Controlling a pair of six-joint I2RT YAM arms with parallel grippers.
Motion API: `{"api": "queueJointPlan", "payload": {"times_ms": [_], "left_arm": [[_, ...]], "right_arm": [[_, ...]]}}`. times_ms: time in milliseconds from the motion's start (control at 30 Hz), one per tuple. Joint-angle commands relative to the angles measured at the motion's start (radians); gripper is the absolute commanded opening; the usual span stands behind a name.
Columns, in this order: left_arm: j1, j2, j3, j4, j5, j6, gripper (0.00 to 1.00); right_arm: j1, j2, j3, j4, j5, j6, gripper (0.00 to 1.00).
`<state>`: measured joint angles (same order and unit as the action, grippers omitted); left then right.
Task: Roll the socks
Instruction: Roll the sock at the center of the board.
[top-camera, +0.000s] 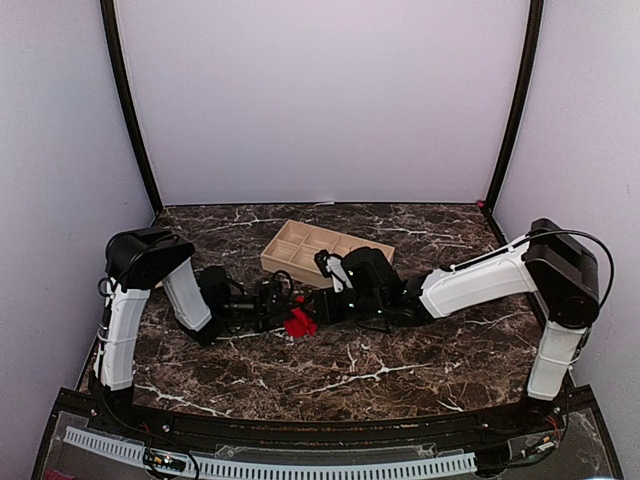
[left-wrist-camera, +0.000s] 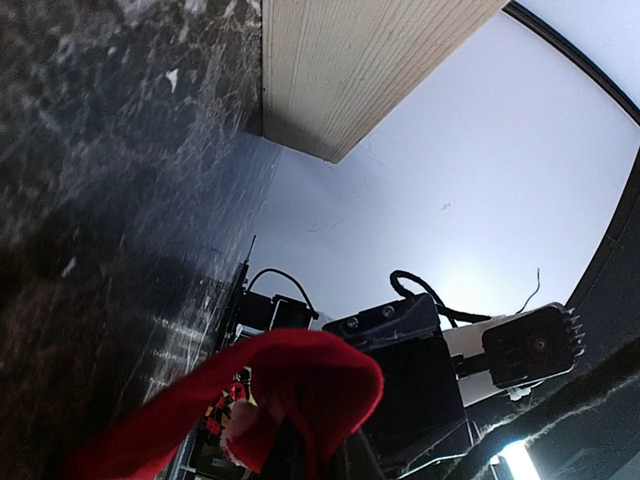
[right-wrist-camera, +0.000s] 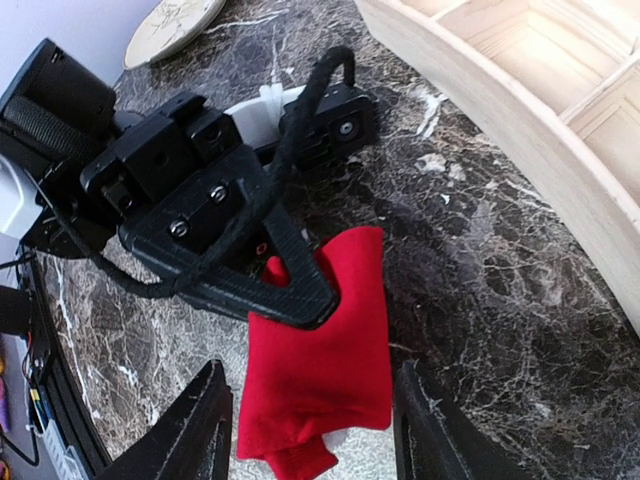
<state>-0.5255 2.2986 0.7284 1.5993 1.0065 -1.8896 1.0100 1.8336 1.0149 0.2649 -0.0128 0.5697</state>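
A bright red sock (right-wrist-camera: 322, 365) lies folded into a short thick bundle on the dark marble table (right-wrist-camera: 480, 280). My left gripper (right-wrist-camera: 300, 300) is shut on the bundle's upper left edge, its black fingers pinching the fabric. In the left wrist view the red sock (left-wrist-camera: 310, 375) drapes over that gripper (left-wrist-camera: 310, 452) at the bottom edge. My right gripper (right-wrist-camera: 315, 430) is open, one finger on each side of the bundle without touching it. From above, the sock (top-camera: 299, 322) sits between the left gripper (top-camera: 283, 310) and the right gripper (top-camera: 318, 308).
A wooden compartment tray (top-camera: 325, 250) stands just behind the grippers, its pale rim (right-wrist-camera: 500, 110) close to the right of the sock. A round beige patterned disc (right-wrist-camera: 175, 25) lies farther off. The right arm's body (left-wrist-camera: 415, 370) fills the space facing the left gripper.
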Motion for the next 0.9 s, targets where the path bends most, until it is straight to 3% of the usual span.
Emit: {"api": "queueJointPlan", "payload": {"times_ms": [0,867], "left_arm": [[0.005,0.113,-0.023,-0.276,-0.037,0.016,0.04],[0.012,0.149,0.021,-0.268,-0.019,-0.008,0.03]], "right_arm": [[-0.011,0.019,-0.014,0.063,-0.024,0.027,0.52],[-0.02,0.123,-0.036,0.208,-0.138,0.106,0.52]]}}
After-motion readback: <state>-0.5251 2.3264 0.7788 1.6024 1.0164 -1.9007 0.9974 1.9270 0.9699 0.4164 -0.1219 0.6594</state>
